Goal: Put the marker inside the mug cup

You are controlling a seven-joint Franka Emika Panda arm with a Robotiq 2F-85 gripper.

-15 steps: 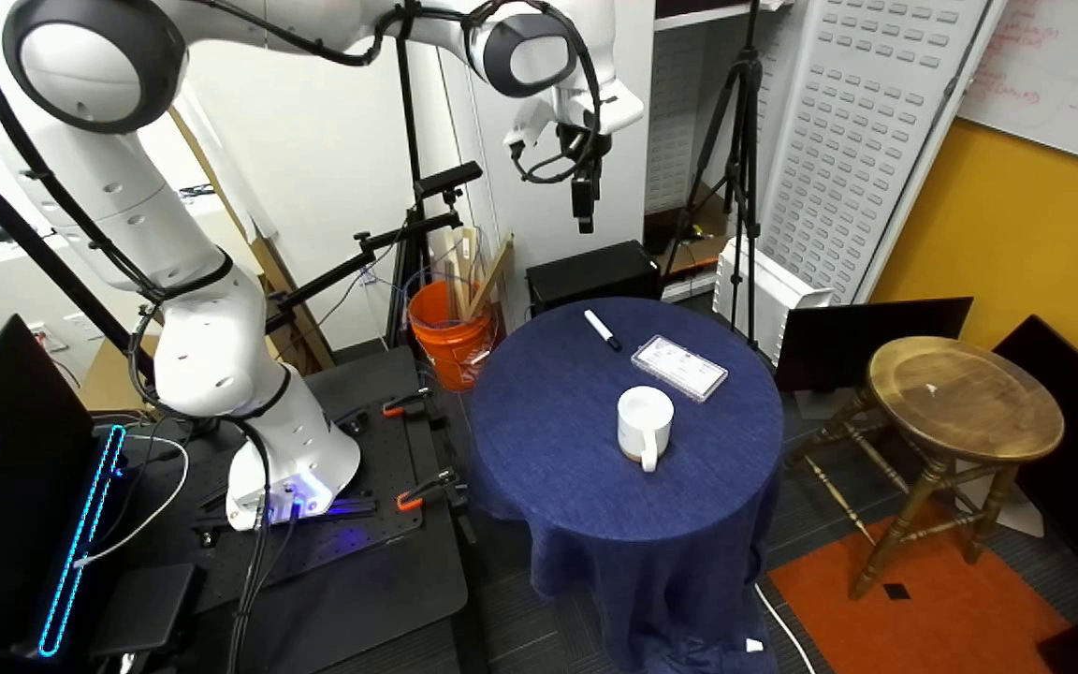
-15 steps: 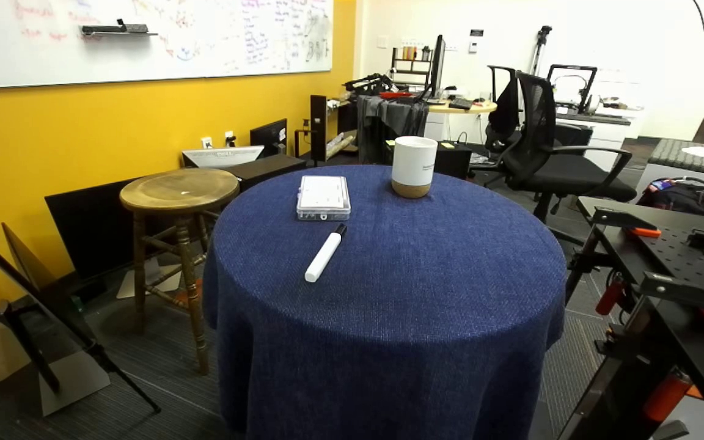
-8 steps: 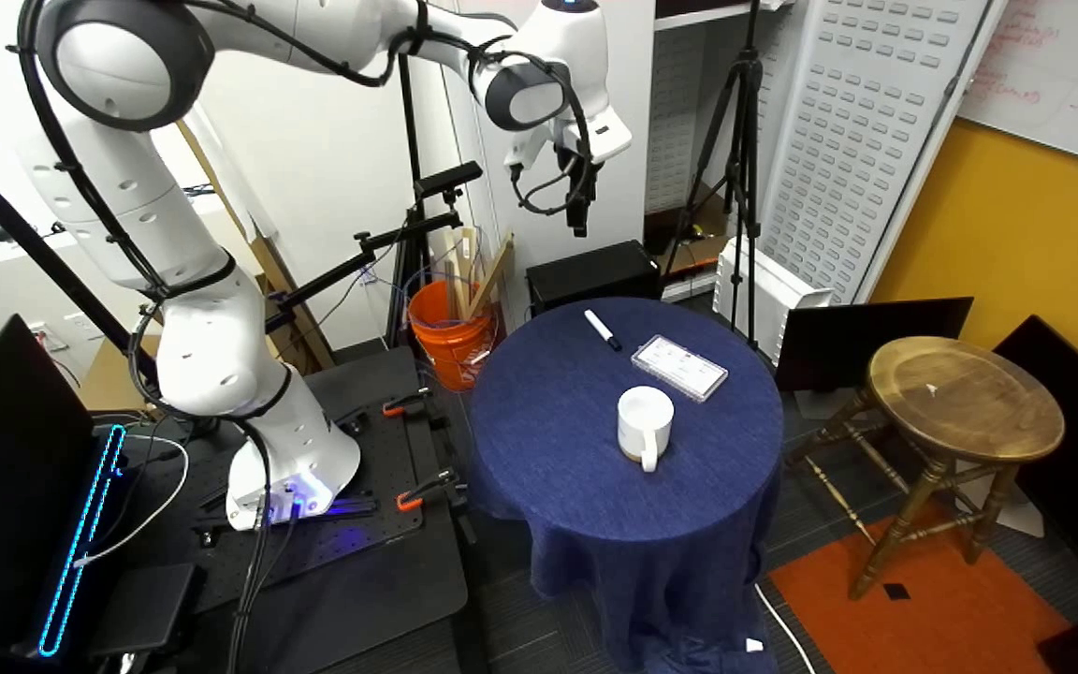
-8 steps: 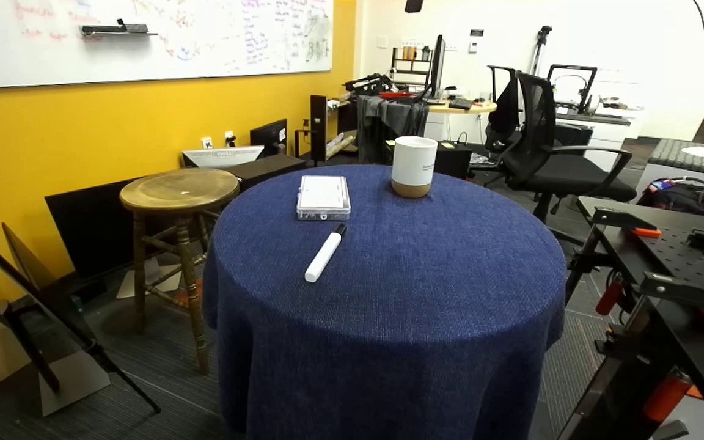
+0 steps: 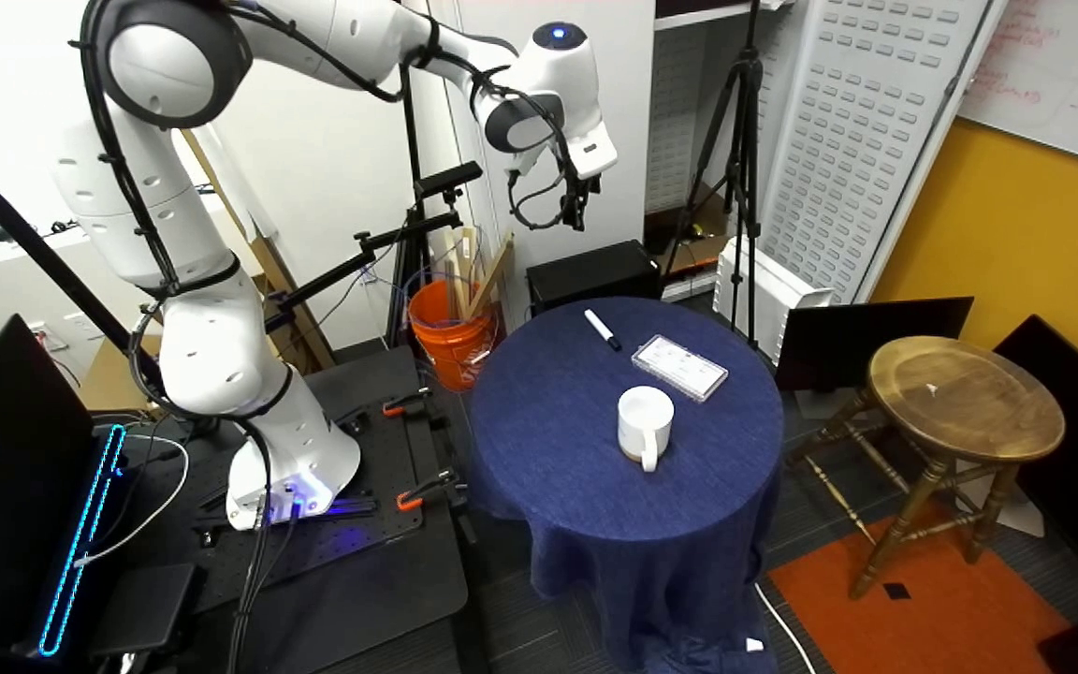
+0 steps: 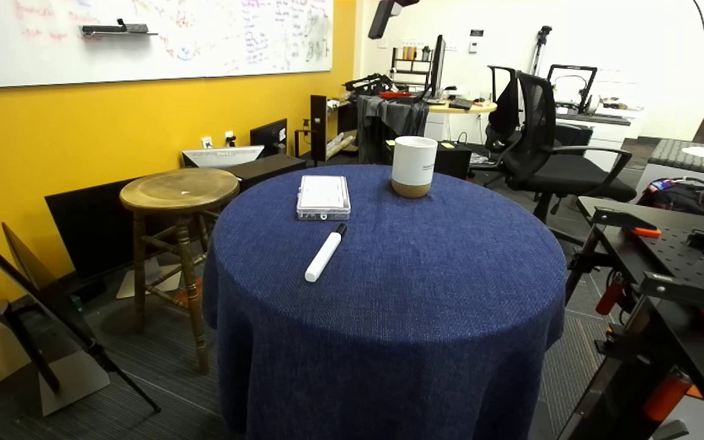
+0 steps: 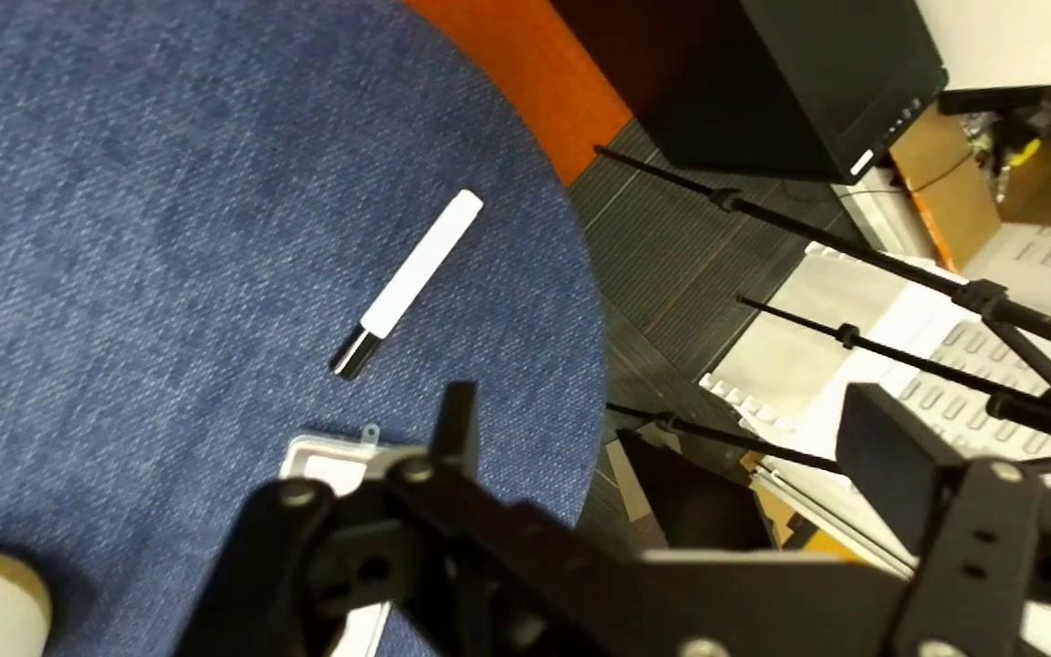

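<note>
One mug [image 6: 413, 165], marker [image 6: 326, 253] outside; one orange bucket [image 5: 457, 358], wood [image 5: 490, 278] inside.

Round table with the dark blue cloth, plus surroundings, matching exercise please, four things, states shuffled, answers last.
1. white marker with black cap
2. white cylindrical mug with cork base
3. round wooden stool
4. black two-fingered tool

A. standing off the dark blue tablecloth
B. open, holding nothing
C. upright on the tablecloth
D. lying on the tablecloth

Pairs: 1-D, 2-C, 3-A, 4-B
</note>
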